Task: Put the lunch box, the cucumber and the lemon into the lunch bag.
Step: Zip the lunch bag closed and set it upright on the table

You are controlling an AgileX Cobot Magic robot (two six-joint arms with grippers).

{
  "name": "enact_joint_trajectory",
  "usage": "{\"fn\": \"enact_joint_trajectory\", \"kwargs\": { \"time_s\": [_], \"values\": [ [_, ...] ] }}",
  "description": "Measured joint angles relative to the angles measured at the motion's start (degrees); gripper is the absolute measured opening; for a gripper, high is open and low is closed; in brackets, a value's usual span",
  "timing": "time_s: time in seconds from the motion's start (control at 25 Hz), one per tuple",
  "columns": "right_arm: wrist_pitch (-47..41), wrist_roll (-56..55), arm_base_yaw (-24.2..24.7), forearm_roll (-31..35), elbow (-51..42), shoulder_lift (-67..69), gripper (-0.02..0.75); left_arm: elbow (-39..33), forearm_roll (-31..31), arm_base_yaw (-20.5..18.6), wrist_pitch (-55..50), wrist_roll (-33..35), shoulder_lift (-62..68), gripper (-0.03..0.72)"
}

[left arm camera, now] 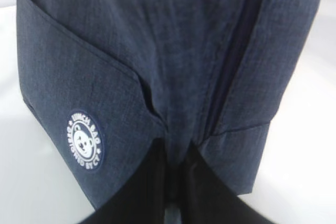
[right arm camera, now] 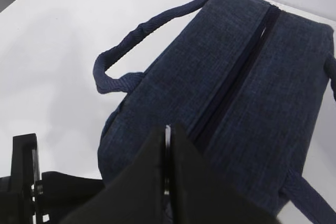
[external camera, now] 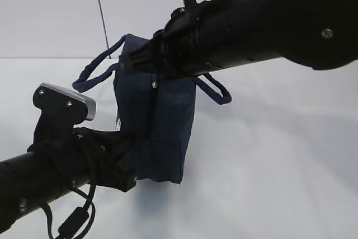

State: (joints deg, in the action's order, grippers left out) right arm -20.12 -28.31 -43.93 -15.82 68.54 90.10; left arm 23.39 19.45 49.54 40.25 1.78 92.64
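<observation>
One white bench (external camera: 291,155) carries one navy lunch bag (external camera: 159,132), standing near its middle, well away from the edges, zipper (right arm camera: 236,72) closed along the top. Two loop handles (right arm camera: 142,35) hang off its sides. Two grippers work on it: the left gripper (left arm camera: 176,192) pinches a fold of fabric low on the bag's end; the right gripper (right arm camera: 167,182) is shut on nothing, just above the bag.

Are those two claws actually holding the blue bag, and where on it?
Only the left one is. The left gripper pinches the lunch bag at the fabric near its end; the right gripper is shut on nothing, just above the bag.
</observation>
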Motion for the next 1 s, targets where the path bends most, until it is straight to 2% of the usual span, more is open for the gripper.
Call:
{"fn": "enact_joint_trajectory", "kwargs": {
  "time_s": [0.64, 1.0],
  "values": [
    [3.16, 0.00, 0.24, -2.70, 0.12, 2.39, -0.013, 0.00, -1.40, 0.00, -1.92, 0.11, 0.00, 0.013],
    [2.80, 0.00, 0.24, -6.92, 5.92, 6.42, -0.013, 0.00, -1.61, 0.00, -2.23, 0.11, 0.00, 0.013]
  ]
}}
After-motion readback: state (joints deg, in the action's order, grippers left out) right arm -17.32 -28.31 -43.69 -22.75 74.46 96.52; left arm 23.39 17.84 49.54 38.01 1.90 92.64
